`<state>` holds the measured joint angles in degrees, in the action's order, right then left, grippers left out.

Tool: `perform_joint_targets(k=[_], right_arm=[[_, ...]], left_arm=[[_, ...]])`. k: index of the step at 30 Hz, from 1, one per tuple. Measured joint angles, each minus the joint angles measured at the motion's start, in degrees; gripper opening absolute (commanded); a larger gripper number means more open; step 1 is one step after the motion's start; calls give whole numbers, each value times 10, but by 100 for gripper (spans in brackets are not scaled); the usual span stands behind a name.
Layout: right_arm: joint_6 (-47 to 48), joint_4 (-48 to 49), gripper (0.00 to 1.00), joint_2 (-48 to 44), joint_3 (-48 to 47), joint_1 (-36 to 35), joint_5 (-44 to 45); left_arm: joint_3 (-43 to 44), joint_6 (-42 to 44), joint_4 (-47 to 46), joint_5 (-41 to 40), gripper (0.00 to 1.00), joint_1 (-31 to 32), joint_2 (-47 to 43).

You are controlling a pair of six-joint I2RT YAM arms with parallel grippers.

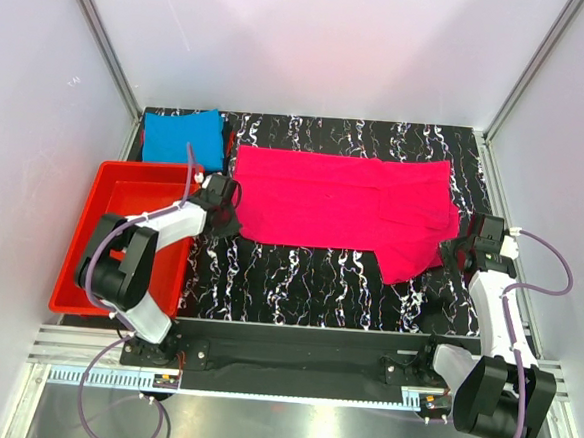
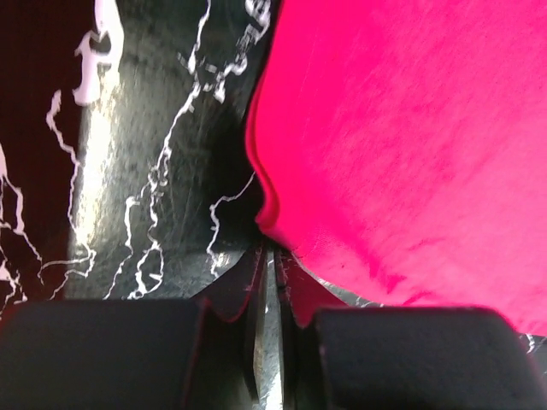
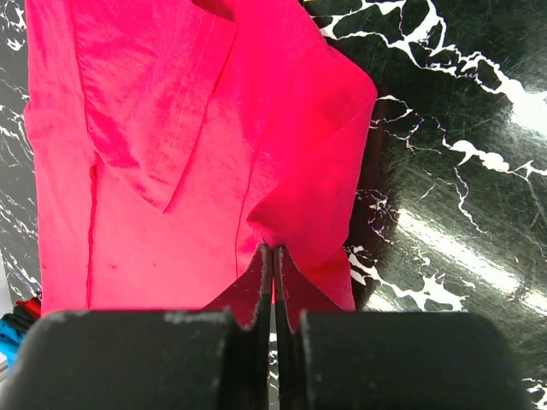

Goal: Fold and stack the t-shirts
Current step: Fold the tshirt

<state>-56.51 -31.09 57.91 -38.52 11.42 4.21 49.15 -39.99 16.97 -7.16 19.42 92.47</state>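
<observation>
Pink t-shirt (image 1: 338, 202) lies flat across the back half of the black marbled tabletop (image 1: 307, 290), long side running left to right. Its near edge is mostly straight. One flap at the right end hangs down toward the arm bases.

Blue t-shirt (image 1: 182, 136) is folded in the back-left corner. Its right edge is just beside the pink shirt's back-left corner, and a thin gap shows between them.

Left arm (image 1: 161, 225) reaches to the pink shirt's left edge. Left jaws are closed to a thin slit on that edge, and the hem curls up off the tabletop right at the tips.

Right arm (image 1: 497, 304) reaches to the shirt's right end. Right jaws are fully closed on the cloth, and the fabric puckers into the tips, with folds fanning away from them.

Red tray (image 1: 134, 183) sits at the left of the tabletop, its right rim close alongside the left arm.

Open room: a wide bare band of tabletop lies between the shirt's near edge and the arm bases. A narrower bare strip lies behind the shirt, up to the back edge. Only a slim margin is left on the right before the white enclosure walls (image 1: 334, 52), which close in the left, back and right sides.
</observation>
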Motion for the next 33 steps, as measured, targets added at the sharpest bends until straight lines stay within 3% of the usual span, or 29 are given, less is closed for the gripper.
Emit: perform_joint_targets(k=[3,11,21,33], right_arm=[[0,0,0,-1,0,0,1],[3,0,0,-4,3,0,2],[4,3,0,-4,3,0,2],[4,5,0,-16,10,0,2]], left_arm=[[18,-1,0,0,15,0,0],[43,3,-14,7,36,-4,-54],[6,14,24,8,40,-6,-112],[-32,-7,23,25,48,-6,-67]])
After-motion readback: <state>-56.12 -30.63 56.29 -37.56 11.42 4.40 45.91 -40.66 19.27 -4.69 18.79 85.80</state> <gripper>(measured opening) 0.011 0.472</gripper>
